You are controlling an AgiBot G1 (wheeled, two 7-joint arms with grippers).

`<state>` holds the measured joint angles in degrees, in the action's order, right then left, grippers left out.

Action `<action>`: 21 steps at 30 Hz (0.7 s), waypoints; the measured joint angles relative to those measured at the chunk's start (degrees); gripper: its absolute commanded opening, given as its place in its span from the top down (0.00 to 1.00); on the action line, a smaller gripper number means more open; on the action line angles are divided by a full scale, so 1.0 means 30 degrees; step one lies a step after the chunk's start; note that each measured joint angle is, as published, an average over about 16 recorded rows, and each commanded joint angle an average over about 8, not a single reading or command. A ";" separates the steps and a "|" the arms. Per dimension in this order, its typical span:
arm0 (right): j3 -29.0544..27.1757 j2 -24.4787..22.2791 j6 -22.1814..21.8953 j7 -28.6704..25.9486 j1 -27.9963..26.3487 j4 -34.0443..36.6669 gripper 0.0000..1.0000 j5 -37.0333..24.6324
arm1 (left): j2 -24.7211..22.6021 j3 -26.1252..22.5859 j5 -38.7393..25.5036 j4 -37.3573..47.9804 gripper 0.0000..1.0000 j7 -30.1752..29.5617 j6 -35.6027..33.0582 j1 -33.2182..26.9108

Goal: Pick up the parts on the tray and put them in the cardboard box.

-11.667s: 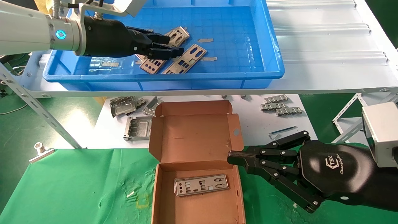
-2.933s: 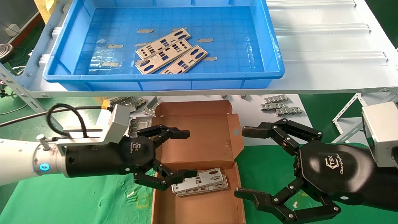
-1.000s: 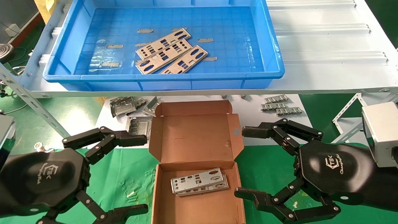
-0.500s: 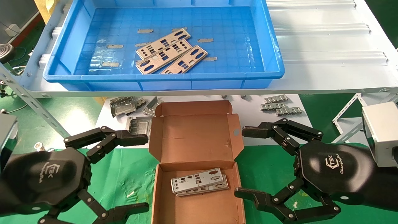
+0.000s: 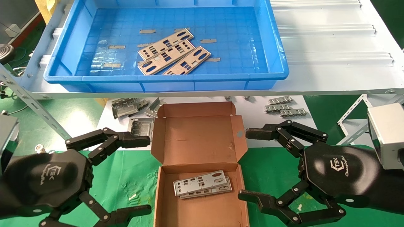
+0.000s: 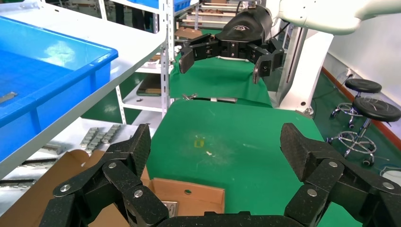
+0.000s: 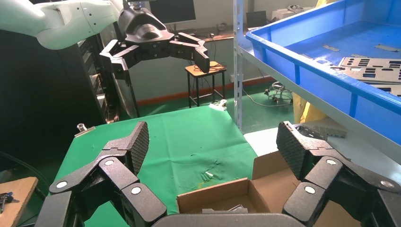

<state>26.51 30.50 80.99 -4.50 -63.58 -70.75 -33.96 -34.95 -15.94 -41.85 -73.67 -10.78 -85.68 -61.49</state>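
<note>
head view shows inside the containers: tray point(image 5: 277, 67) in upper half of frame on a white shelf point(image 5: 331, 72), three parts point(image 5: 172, 53) lying side by side, slanted, near tray centre, plus small tape scraps point(image 5: 208, 41) on the floor. cardboard box point(image 5: 197, 135) at lower centre, lid open and leaning back, two parts point(image 5: 202, 186) stacked flat in its base, top one slightly offset. side flap with round hole faces the right tool.

left tool point(image 5: 139, 176) at lower left of head frame, fingers spread wide, empty, hovering over green mat point(image 5: 126, 176) just left of box. right tool point(image 5: 249, 165) at lower right, also spread wide and empty, just right of box, upper fingertip close to the holed flap.

left wrist view adds: right tool point(image 6: 222, 59) seen far off at top, open, over green bench; box edge point(image 6: 189, 201) at bottom between own fingers; office stools point(image 6: 364, 99) at right. right wrist view adds: left tool point(image 7: 161, 54) far off at upper left, open; tray point(image 7: 321, 75) from the side at upper right with parts point(image 7: 373, 66) inside; box corner point(image 7: 236, 198) at bottom.

around: bent grey frames point(image 5: 132, 108) on white bench left of lid, toothed strips point(image 5: 284, 107) right of it, metal clip point(image 5: 39, 147) at left edge. nothing blocks the box opening.
</note>
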 measured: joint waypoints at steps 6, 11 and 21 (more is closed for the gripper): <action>0.0000 0.0000 0.0000 0.0000 0.0000 0.0000 0.00 0.0000 | -0.0007 -0.0008 -0.0003 0.0012 0.00 0.0007 -0.0001 -0.0007; 0.0000 0.0000 0.0000 0.0000 0.0000 0.0000 0.00 0.0000 | -0.0013 -0.0014 -0.0003 0.0018 0.00 0.0011 -0.0001 -0.0012; 0.0000 0.0000 0.0000 0.0000 0.0000 0.0000 0.00 0.0000 | -0.0019 -0.0024 -0.0004 0.0030 0.00 0.0014 0.0000 -0.0019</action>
<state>26.51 30.50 80.99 -4.50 -63.58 -70.75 -33.96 -35.01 -16.02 -41.86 -73.58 -10.74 -85.68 -61.55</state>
